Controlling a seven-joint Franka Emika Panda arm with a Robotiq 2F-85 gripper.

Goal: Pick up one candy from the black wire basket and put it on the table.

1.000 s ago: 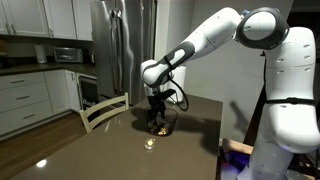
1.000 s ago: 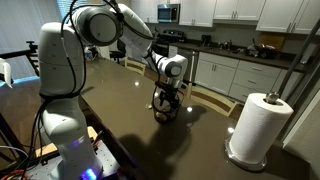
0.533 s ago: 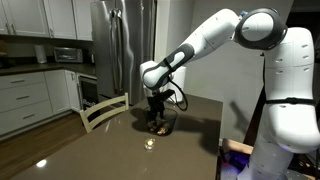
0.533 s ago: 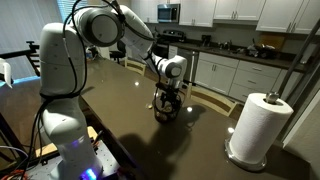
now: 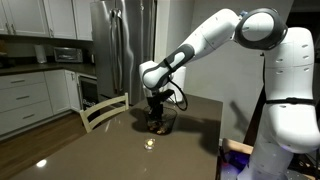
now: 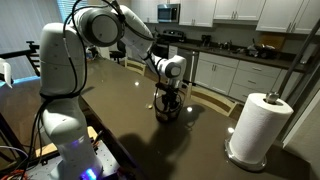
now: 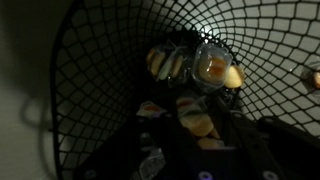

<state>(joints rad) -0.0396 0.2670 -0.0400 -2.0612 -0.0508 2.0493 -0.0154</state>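
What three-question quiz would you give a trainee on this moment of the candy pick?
1. True or false: the small round black wire basket stands on the black kitchen countertop.
2. Where is the Robotiq gripper? A: raised high above the table. B: lowered at the basket. C: lying flat on the table far from the basket.
3. Fill in: the wrist view shows several wrapped ____ inside the basket.

Key:
1. False. It stands on the large dark brown glossy table.
2. B.
3. Candies.
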